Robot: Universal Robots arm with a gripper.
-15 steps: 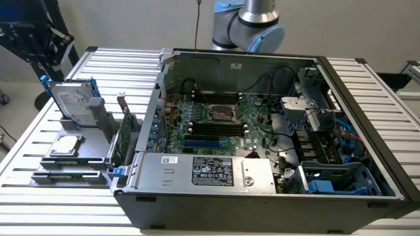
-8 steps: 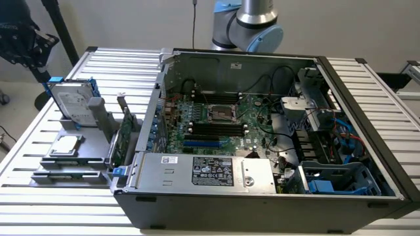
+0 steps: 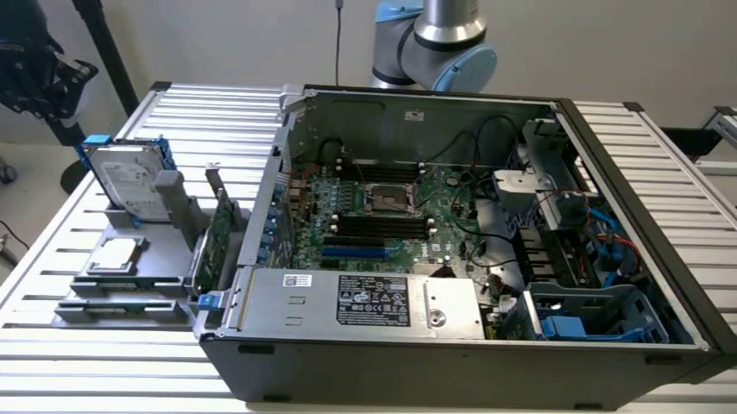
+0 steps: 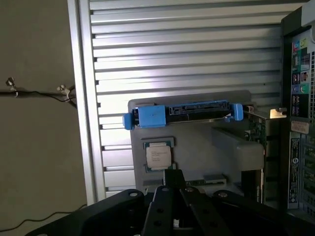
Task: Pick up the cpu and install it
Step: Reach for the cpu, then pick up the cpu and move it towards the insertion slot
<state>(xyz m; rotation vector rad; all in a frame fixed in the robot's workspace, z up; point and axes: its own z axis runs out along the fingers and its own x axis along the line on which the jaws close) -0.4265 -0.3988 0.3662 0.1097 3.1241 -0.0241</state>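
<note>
On the exterior view's left, the slatted worktop (image 3: 69, 362) carried a grey fixture (image 3: 167, 246). A hard drive (image 3: 124, 185) with blue rails stood on edge at the fixture's far end. The cpu (image 3: 116, 256) lay flat, metal top up, in a square recess of the fixture, on the near side of the drive and outside the computer case (image 3: 461, 362). An expansion card (image 3: 217, 237) stood upright between the recess and the case wall. Inside the case, the socket (image 3: 389, 200) sat mid-motherboard, well apart from the cpu. The robot arm (image 3: 444, 34) rose behind the case.

In the wrist view, the jaws were closed together and gripped nothing. The cpu (image 4: 158, 156) lay just beyond their tips, between the tips and the hard drive (image 4: 182, 114), and no contact was visible.
</note>
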